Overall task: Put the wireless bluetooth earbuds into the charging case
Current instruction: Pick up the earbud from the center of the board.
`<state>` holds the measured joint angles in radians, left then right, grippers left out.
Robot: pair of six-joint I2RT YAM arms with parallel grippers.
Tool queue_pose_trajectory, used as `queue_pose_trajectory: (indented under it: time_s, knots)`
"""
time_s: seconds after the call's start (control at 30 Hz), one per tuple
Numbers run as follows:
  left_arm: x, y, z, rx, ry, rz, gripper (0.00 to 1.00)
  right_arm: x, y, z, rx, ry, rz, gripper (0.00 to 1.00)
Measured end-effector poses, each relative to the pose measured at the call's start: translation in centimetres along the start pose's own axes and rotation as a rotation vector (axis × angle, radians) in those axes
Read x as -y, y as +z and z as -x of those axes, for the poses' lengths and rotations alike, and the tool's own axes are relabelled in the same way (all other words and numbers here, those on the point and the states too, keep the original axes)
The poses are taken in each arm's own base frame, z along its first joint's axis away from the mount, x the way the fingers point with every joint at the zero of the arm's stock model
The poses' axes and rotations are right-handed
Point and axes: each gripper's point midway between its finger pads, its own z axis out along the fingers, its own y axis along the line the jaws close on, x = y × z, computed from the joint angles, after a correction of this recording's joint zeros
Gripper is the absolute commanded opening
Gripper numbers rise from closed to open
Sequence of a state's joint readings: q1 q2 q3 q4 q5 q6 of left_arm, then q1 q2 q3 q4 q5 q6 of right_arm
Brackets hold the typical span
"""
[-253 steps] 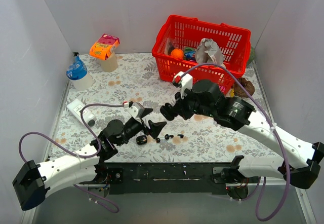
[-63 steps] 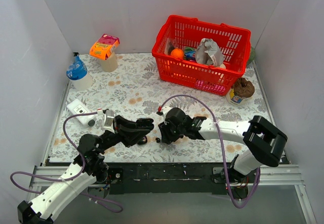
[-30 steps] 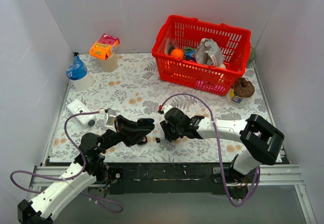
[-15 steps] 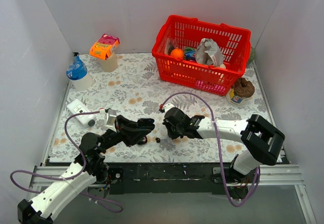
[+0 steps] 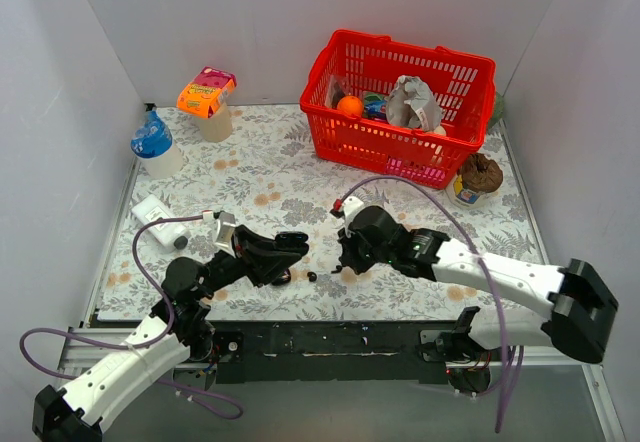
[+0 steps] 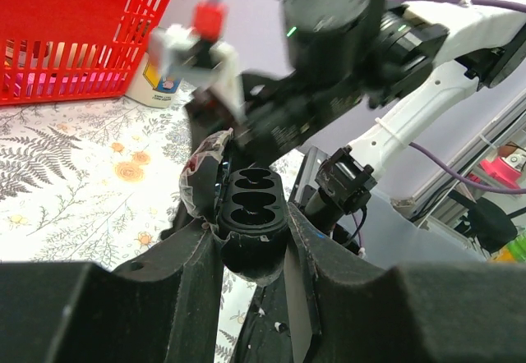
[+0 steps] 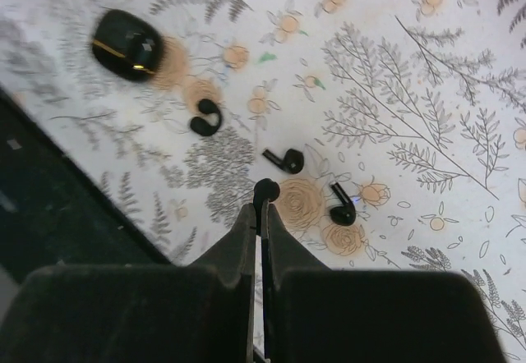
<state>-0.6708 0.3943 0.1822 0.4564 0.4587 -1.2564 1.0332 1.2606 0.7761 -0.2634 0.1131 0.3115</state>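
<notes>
The black charging case (image 6: 249,201) stands open between the fingers of my left gripper (image 6: 251,252), two empty sockets facing up. From above, my left gripper (image 5: 287,250) hovers high over the front of the table. Just to its right, my right gripper (image 5: 344,259) is shut on the stem of one of the earbuds (image 7: 266,190), whose round head sticks out past the right gripper (image 7: 260,215). Three more earbuds lie on the flowered cloth below: one (image 7: 205,119), a second (image 7: 285,161), a third (image 7: 341,207).
A closed black oval case (image 7: 127,44) with a gold line lies near the loose earbuds. A red basket (image 5: 400,102) of items stands at the back right, a brown-topped cup (image 5: 478,177) beside it. A blue-capped bottle (image 5: 152,142), an orange-lidded jar (image 5: 207,97) and a white box (image 5: 155,212) are on the left.
My right gripper has shut on an earbud and moved well down, its arm swinging outward. The left gripper keeps holding the case in place.
</notes>
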Motion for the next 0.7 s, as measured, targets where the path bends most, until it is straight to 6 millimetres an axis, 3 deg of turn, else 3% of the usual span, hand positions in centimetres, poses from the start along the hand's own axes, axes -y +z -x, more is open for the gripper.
queue_pose_trajectory:
  time_s: [0.13,0.33,0.53,0.7]
  knots:
    - [-0.1,0.1,0.0,-0.002,0.014,0.002,0.00,-2.5,-4.8,3.2,0.098,-0.048,0.162,0.01]
    - [0.5,1.2,1.4,-0.012,0.073,-0.027,0.00,-6.5,-14.0,8.0,0.232,-0.176,0.404,0.01]
    - [3.0,2.9,0.7,-0.134,0.085,-0.217,0.00,-9.9,-22.0,8.0,0.301,-0.314,0.639,0.01]
    - [4.0,4.1,-0.8,-0.267,0.031,-0.354,0.00,-10.5,-23.3,6.7,0.277,-0.340,0.700,0.01]
